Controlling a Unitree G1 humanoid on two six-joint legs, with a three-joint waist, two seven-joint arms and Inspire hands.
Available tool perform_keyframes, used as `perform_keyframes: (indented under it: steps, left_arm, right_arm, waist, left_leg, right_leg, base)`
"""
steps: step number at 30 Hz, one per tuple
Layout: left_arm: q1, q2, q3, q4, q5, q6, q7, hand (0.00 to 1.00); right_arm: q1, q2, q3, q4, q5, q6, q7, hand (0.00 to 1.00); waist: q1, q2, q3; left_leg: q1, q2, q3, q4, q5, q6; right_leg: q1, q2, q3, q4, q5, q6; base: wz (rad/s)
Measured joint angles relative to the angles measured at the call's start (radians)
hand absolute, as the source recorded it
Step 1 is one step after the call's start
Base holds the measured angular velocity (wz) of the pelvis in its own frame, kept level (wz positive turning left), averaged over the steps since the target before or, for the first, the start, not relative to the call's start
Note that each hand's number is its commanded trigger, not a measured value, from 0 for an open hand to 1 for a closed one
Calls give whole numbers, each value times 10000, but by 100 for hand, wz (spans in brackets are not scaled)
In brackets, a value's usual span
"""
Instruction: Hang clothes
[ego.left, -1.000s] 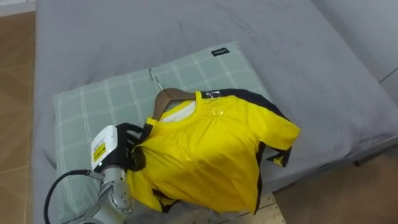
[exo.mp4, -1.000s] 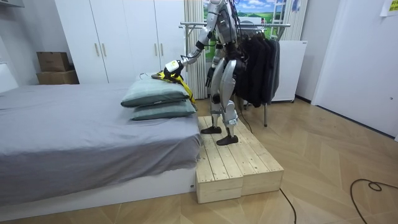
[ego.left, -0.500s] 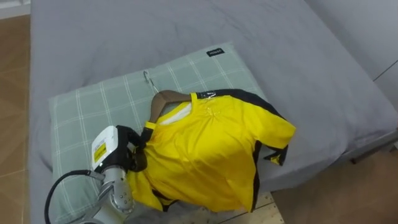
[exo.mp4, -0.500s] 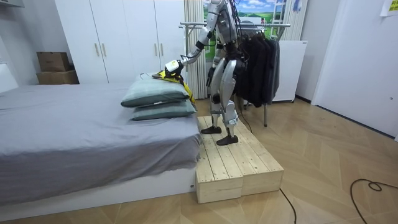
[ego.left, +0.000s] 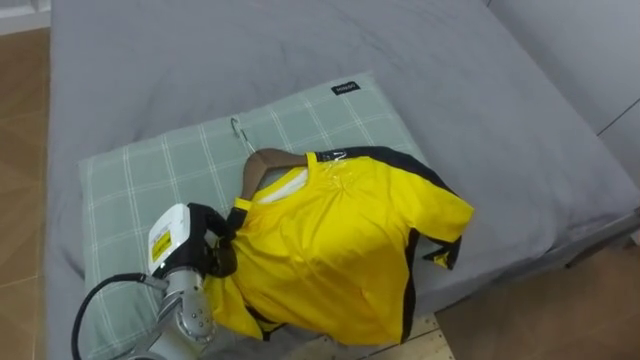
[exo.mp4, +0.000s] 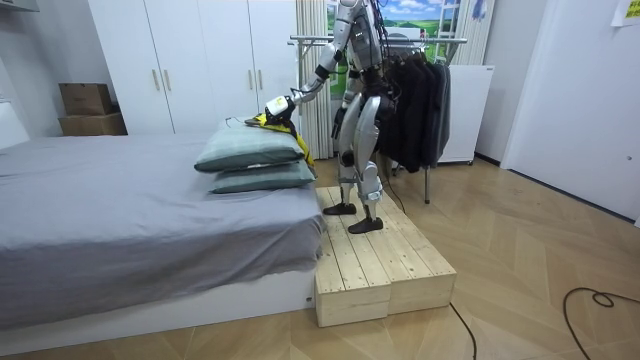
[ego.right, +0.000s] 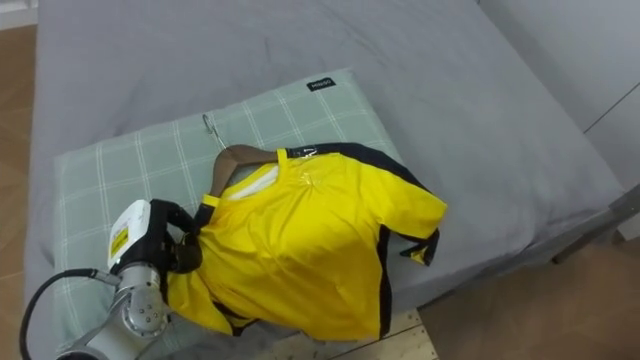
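Bed (ego.left: 450, 60) in grey sheets, green checked pillow (ego.left: 130, 180) on top, yellow shirt (ego.left: 330, 250) on a wooden hanger (ego.left: 268, 158) lying across that pillow. Left hand (ego.left: 205, 245) at the shirt's near shoulder, fingers curled shut round the cloth there.

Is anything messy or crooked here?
Yes. The yellow shirt sits crooked on its wooden hanger: a sleeve is crumpled at the edge of the pillow. The left hand is at the shirt's other shoulder.
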Motion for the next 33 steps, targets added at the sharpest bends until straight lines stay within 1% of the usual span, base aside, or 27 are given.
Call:
perform_keyframes:
  steps: [4,18,25,27,28,29,31,32,33]
  left_arm:
    - [-1,24,4,0,-11,0,-151,100]
    - [0,67,8,1,1,0,-160,100]
    - [0,79,28,9,111,-2,-158,100]
    - [-4,92,32,-9,202,-6,-153,100]
    - [-4,130,43,-19,247,-47,-146,100]
    - [-5,138,52,-20,256,-48,-137,100]
    - [-6,234,52,-89,370,-213,6,100]
    - [-6,277,52,-119,502,-276,122,100]
    - [-6,369,52,-209,894,-370,337,100]
  right_arm:
    - [50,0,1,-7,-8,4,2,0]
    - [29,0,6,-42,-46,1,32,0]
    - [23,2,-18,50,-231,2,105,0]
    - [55,-2,-50,80,-257,2,107,0]
    - [55,-4,-100,119,-311,1,107,0]
    - [67,-10,-114,135,-311,-6,107,0]
    - [138,-50,-121,176,-298,-91,107,0]
    - [163,-56,-121,177,-306,-119,104,0]
    - [207,-88,-124,186,-412,-145,96,0]
  waist:
    - [1,0,0]
    - [27,3,-1]
    - [52,13,1]
    - [52,31,-7]
    - [56,31,-6]
    - [63,40,-15]
    - [54,97,-47]
    - [60,98,-49]
    - [61,101,-50]
  left_leg:
    - [-27,12,1,34,-6,5]
    - [20,5,13,42,-5,5]
    - [231,5,-8,42,-6,5]
    - [340,-1,-73,43,-9,8]
    - [439,7,-49,27,-18,7]
    - [481,12,-30,17,-25,7]
    - [637,20,-7,-105,-27,10]
    - [671,16,-6,-115,-24,7]
    - [734,15,6,-128,-24,7]
  right_leg:
    - [-4,3,-8,2,4,2]
    - [11,8,17,1,57,-27]
    - [253,19,16,-25,52,-21]
    - [389,40,54,-33,21,14]
    - [474,60,88,-54,-24,83]
    - [517,67,102,-60,-31,94]
    - [702,82,104,-223,31,117]
    - [729,77,99,-219,32,116]
    - [775,79,104,-223,32,116]
  base:
    - [0]
    - [0]
    - [0]
    - [2]
    - [0]
    - [-3]
    - [-2]
    - [-4]
    - [0]
